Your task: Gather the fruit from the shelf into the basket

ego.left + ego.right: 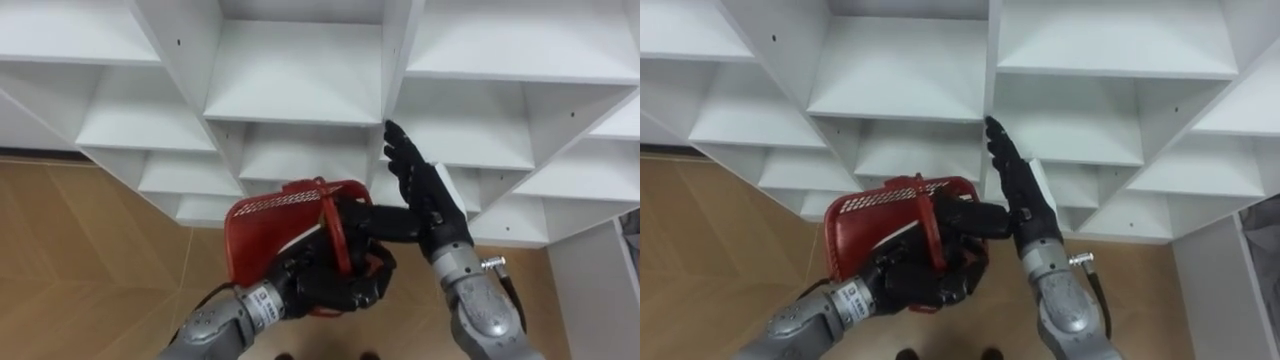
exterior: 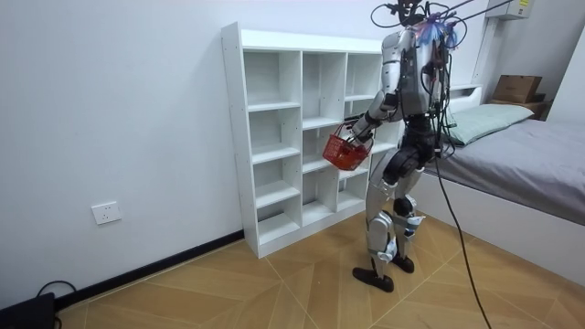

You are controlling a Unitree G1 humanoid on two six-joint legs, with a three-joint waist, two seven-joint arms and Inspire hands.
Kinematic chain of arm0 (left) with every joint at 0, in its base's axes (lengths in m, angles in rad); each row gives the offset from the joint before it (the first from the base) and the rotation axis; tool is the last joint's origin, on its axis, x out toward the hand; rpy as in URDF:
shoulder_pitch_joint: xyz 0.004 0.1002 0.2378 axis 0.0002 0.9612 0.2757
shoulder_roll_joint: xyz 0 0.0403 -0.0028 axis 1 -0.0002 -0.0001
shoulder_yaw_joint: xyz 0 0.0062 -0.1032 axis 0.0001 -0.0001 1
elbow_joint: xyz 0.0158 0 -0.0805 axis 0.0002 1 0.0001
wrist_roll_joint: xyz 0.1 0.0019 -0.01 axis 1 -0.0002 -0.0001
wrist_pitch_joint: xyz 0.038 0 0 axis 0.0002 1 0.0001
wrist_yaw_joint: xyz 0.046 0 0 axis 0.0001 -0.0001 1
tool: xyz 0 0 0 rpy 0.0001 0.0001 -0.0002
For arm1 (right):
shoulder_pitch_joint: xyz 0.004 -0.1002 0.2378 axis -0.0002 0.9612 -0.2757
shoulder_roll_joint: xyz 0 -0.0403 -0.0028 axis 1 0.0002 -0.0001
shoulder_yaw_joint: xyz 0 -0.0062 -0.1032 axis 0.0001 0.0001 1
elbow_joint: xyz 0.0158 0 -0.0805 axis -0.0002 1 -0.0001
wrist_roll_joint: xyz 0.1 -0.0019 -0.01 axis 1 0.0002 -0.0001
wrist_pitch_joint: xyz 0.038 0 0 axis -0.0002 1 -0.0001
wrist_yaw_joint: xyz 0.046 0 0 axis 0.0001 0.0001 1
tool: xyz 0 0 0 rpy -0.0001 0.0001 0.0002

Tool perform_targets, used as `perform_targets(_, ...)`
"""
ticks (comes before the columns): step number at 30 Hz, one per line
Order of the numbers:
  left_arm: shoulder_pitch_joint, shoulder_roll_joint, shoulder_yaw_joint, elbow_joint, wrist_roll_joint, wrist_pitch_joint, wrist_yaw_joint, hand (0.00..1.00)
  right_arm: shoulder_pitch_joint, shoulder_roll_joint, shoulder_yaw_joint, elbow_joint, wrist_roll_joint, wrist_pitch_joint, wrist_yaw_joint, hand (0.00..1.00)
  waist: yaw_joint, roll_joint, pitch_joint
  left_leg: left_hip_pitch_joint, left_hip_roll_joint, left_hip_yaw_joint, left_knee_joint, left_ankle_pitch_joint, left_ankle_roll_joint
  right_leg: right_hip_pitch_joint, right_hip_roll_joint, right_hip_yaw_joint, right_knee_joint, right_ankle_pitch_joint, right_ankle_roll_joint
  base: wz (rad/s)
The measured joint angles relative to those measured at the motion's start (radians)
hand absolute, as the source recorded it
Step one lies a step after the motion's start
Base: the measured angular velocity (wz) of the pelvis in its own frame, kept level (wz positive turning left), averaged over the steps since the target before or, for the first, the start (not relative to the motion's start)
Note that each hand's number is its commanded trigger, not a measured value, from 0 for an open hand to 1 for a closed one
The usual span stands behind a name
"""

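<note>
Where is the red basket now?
The red basket is low at centre in the left eye view, its handle in the left hand, before the white shelves, beside the open right hand.

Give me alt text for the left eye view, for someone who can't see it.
The robot's left hand grips the handle of a red plastic mesh basket, held before a white shelf unit of open compartments. Its right hand, open and flat, is raised beside the basket, above a wooden floor.
</note>
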Motion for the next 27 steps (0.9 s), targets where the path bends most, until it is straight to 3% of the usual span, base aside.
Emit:
perform_targets(3,0.024,0.020,0.016,0.032,-0.004,-0.020,0.001,1.00,0.025,-0.014,-0.007,0.048,-0.053,-0.004,-0.004,0.00,0.001,0.000,0.0000,0.036,-0.003,0.000,-0.020,0.001,-0.002,0.035,0.001,-0.002,-0.015,-0.001,0.000,0.00)
perform_targets(8,0.081,0.031,0.135,0.102,0.000,-0.053,0.018,1.00,0.092,-0.032,-0.047,0.109,-0.118,-0.003,-0.006,0.00,0.005,-0.001,0.0001,0.068,-0.004,0.001,-0.033,-0.003,-0.009,0.067,0.003,-0.002,-0.033,-0.003,0.001,-0.03)
perform_targets(10,0.107,0.041,0.164,0.159,0.001,-0.082,0.046,1.00,0.113,-0.046,-0.060,0.159,-0.140,-0.001,-0.010,0.00,0.010,-0.003,0.0004,0.096,-0.008,0.001,-0.052,-0.003,-0.010,0.091,0.002,-0.004,-0.042,-0.004,0.002,0.00)
perform_targets(14,0.147,0.044,0.205,0.245,0.066,-0.087,0.090,1.00,0.149,-0.053,-0.072,0.225,-0.193,0.003,-0.007,0.00,0.025,-0.019,0.0002,0.136,-0.021,0.002,-0.079,-0.001,-0.013,0.118,0.000,0.002,-0.050,-0.014,0.004,-0.02)
perform_targets(19,0.229,0.044,0.270,0.280,0.089,-0.089,0.139,1.00,0.204,-0.054,-0.082,0.305,-0.232,0.003,0.003,0.00,0.029,-0.040,-0.0062,0.204,-0.022,0.000,-0.107,-0.005,-0.018,0.202,0.001,-0.012,-0.095,-0.015,0.006,0.06)
perform_targets(27,0.259,0.031,0.376,0.378,0.140,-0.102,0.217,1.00,0.269,-0.047,-0.168,0.458,-0.185,0.002,-0.012,0.00,0.053,-0.043,-0.0154,0.314,-0.032,-0.004,-0.144,-0.013,-0.025,0.320,0.004,-0.025,-0.153,-0.019,0.012,0.05)
